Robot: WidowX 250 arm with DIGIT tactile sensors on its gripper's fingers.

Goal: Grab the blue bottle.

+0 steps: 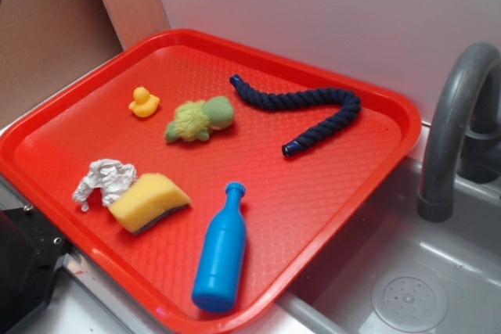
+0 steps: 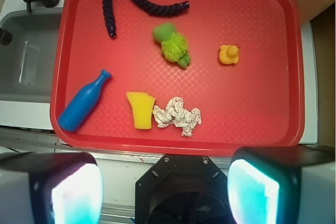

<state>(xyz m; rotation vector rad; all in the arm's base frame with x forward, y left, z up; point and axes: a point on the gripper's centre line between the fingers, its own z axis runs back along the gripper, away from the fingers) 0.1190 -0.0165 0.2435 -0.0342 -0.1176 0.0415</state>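
Nothing grabbed yet: gripper (image 2: 165, 184) hangs spread apart, empty; bottle (image 2: 83, 101) lies ahead, leftward, untouched on tray (image 2: 252, 124).

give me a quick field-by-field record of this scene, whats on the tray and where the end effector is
surface: red tray beside a grey sink with a faucet
target: blue bottle lying on its side at the tray's sink-side edge, nothing touching it
nearest neighbour: yellow sponge, apart from the bottle, next to crumpled foil
other items: yellow duck, green plush toy, navy rope
end effector: open, held above the tray's near edge, holding nothing
task state: bottle not yet grasped
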